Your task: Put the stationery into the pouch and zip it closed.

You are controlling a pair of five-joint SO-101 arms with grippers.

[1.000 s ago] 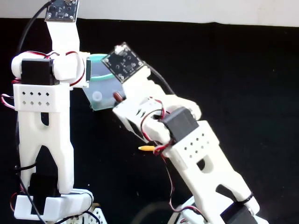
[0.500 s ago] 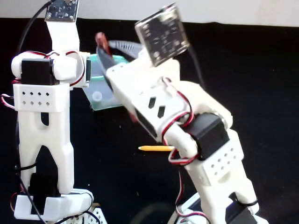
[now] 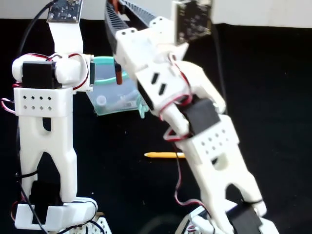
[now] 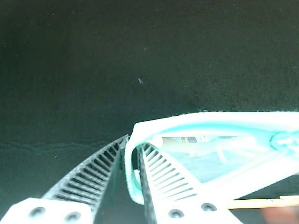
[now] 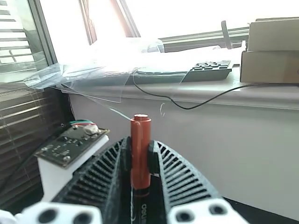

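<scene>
A translucent teal pouch [image 3: 108, 95] hangs open at the back left, with pale items inside it. My left gripper [image 4: 133, 151] is shut on the pouch's teal rim [image 4: 140, 128]. My right gripper [image 5: 139, 147] is raised high above the pouch and shut on a red-brown pen [image 5: 139, 140] that stands upright between its fingers [image 3: 127, 10]. In the high view the pen's lower end [image 3: 118, 73] shows in front of the pouch's mouth. A yellow pencil [image 3: 163, 155] lies flat on the black table, partly hidden under the right arm, and it also appears as a pencil [image 4: 261, 202] past the pouch.
The black table [image 3: 273, 97] is bare to the right. The left arm's white base [image 3: 53, 212] stands at the front left. Beyond the table is a white sill with a keyboard [image 5: 208, 70] and boxes [image 5: 273, 46].
My right arm has lifted from down at the pouch to high over it, carrying the pen up. The left arm, pouch and pencil have stayed put.
</scene>
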